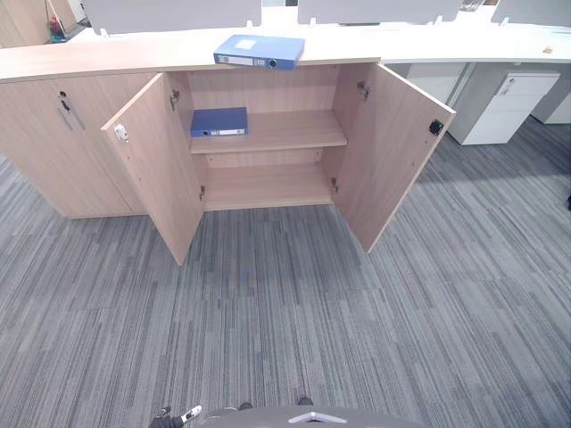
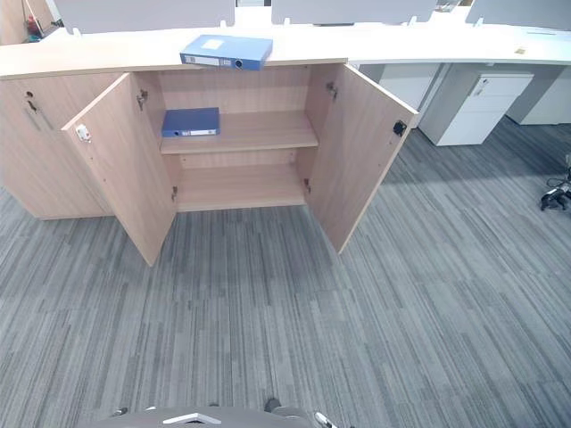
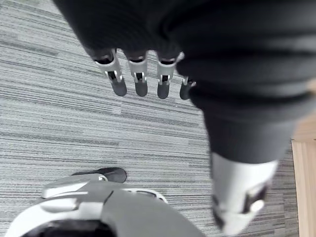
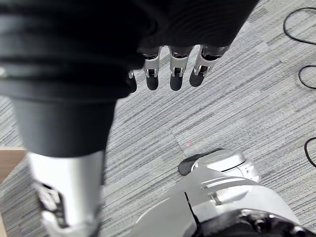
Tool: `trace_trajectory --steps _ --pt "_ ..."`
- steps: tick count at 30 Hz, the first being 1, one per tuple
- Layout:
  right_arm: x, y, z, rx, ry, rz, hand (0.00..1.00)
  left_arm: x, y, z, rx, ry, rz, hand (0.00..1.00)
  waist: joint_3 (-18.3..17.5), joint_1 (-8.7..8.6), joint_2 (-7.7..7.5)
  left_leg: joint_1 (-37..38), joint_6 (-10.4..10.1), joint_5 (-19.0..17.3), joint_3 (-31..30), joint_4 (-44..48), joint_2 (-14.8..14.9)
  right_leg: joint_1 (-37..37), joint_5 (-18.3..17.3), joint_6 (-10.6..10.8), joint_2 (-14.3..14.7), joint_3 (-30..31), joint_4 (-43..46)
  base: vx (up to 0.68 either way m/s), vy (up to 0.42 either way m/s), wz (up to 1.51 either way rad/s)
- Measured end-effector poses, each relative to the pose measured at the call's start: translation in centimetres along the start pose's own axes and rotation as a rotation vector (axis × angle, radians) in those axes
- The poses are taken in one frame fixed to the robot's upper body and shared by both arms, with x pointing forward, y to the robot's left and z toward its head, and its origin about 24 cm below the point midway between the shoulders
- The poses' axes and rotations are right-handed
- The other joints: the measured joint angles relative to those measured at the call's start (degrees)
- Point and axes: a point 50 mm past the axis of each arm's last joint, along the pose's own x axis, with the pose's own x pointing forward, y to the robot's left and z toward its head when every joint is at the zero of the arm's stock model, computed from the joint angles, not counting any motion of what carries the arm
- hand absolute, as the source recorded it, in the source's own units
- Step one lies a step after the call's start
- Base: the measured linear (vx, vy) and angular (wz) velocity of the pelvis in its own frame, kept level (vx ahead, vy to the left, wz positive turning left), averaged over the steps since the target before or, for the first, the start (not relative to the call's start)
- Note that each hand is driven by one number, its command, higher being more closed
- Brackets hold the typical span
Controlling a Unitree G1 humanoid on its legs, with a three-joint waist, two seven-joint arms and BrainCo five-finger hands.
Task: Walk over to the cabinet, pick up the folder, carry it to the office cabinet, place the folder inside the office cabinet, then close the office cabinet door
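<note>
A blue folder lies flat on the long wooden countertop, above the open office cabinet. A second, darker blue folder lies on the left of the cabinet's upper shelf. Both cabinet doors stand wide open, the left door and the right door swung out toward me. My left hand hangs over the grey carpet, fingers straight, holding nothing. My right hand hangs the same way, open and empty. The cabinet stands a few steps ahead of me.
A closed cabinet section adjoins on the left. A white drawer pedestal stands under the desk at the right. A dark chair base shows at the far right edge. Striped grey carpet stretches between me and the cabinet.
</note>
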Motion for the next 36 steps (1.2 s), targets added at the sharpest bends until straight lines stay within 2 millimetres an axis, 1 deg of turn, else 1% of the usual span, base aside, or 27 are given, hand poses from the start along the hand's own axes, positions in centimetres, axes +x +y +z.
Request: trace_trajectory --steps 1,2,3,5,10,20,24,27,29,31,32,33,35,36 --pt "0.0 0.1 0.1 -0.008 -0.005 -0.001 0.00 0.0 0.0 0.1 0.002 -0.003 0.000 0.00 0.2 0.05 -0.22 0.4 0.2 0.6 -0.1 -0.8 -0.1 0.1 0.0 0.0 0.0 -0.4 -0.3 0.09 0.016 0.07" --pt "0.1 0.3 0.4 -0.009 -0.011 -0.002 0.00 0.1 -0.1 0.3 0.010 -0.010 -0.002 0.00 0.3 0.05 0.21 1.0 0.3 1.1 -0.2 -1.6 -0.2 0.5 0.0 0.0 0.0 -0.6 -0.6 0.14 0.019 0.08" --pt "0.1 0.4 0.6 -0.035 -0.018 -0.001 0.00 0.1 -0.1 0.5 0.020 -0.015 -0.003 0.00 0.7 0.03 -0.01 1.9 0.2 1.2 -0.3 -2.1 -0.3 1.0 0.0 0.1 0.0 -0.7 -1.1 0.12 0.015 0.04" --pt "0.2 0.8 1.4 -0.066 -0.039 0.008 0.00 0.2 -0.1 0.8 0.027 -0.022 -0.004 0.00 1.5 0.07 0.02 2.6 0.1 1.3 -0.3 -2.7 -0.3 1.8 0.0 0.1 0.0 -0.8 -1.6 0.07 0.003 0.03" --pt "0.4 1.4 2.6 -0.111 -0.073 0.021 0.00 0.2 -0.2 1.0 0.045 -0.030 -0.006 0.00 1.6 0.10 -0.07 2.7 0.1 1.2 -0.3 -2.9 -0.5 2.0 -0.2 0.4 -0.1 -1.1 -1.8 0.00 -0.002 0.01" --pt "0.4 1.7 2.9 -0.135 -0.083 0.026 0.00 0.3 -0.3 1.1 0.073 -0.029 -0.012 0.00 2.8 0.02 -0.46 3.5 -0.2 1.4 -1.0 -3.4 -0.7 3.3 -0.7 1.0 -0.5 -2.3 -2.1 -0.08 -0.016 0.05" --pt "0.4 1.7 3.0 -0.169 -0.089 0.027 0.00 0.4 -0.3 1.2 0.088 -0.032 -0.014 0.00 2.9 0.08 -0.66 3.5 -0.2 1.2 -0.2 -3.4 -0.6 3.3 -0.5 0.7 -0.5 -2.1 -2.9 -0.03 -0.016 -0.10" --pt "0.5 1.6 3.1 -0.172 -0.089 0.027 0.00 0.4 -0.3 1.2 0.089 -0.032 -0.014 0.00 2.9 0.11 -0.67 3.5 -0.3 0.6 0.8 -3.4 -0.5 3.2 -0.2 1.1 -0.4 -1.2 -2.8 0.03 -0.008 -0.19" --pt "0.5 1.8 3.4 -0.177 -0.095 0.031 0.00 0.4 -0.3 1.4 0.089 -0.036 -0.014 0.00 3.0 0.45 -0.69 3.0 -0.3 0.1 2.4 -3.0 -0.4 1.9 -0.1 1.0 -0.2 0.2 -2.4 0.05 0.004 -0.37" --pt "0.5 2.1 3.8 -0.175 -0.107 0.037 0.00 0.5 -0.3 1.9 0.092 -0.048 -0.014 0.00 3.5 0.36 -0.39 2.2 -0.1 -0.4 3.7 -2.9 -0.4 0.2 -0.2 1.0 -0.2 1.5 -1.4 0.07 0.014 -0.34" --pt "0.5 2.2 4.1 -0.175 -0.113 0.039 0.00 0.6 -0.2 2.3 0.095 -0.060 -0.012 0.00 4.0 0.38 -1.01 1.2 0.0 -1.7 4.4 -0.7 -0.2 -0.9 -0.6 1.1 -0.3 2.2 -0.3 0.09 0.026 -0.29" --pt "0.5 2.3 4.2 -0.175 -0.116 0.041 0.00 0.6 -0.1 2.6 0.095 -0.067 -0.010 0.00 4.4 0.68 -1.11 0.6 0.2 -2.5 4.8 0.8 0.0 -1.3 -1.1 1.2 -0.3 2.6 0.6 0.10 0.030 -0.26" --pt "0.5 2.6 4.4 -0.174 -0.122 0.047 0.00 0.8 -0.1 3.6 0.106 -0.090 -0.008 0.00 5.5 0.92 -1.78 -1.0 0.4 -6.0 5.2 5.9 0.3 -3.7 -4.5 1.7 -0.7 2.9 6.5 0.10 0.030 -0.14" --pt "0.5 2.6 4.4 -0.174 -0.122 0.047 0.00 0.8 -0.1 3.7 0.113 -0.095 -0.011 0.00 5.6 0.96 -1.85 -1.3 0.6 -6.8 5.3 6.8 0.3 -4.6 -5.7 2.1 -1.0 2.8 8.7 0.09 0.025 -0.06"
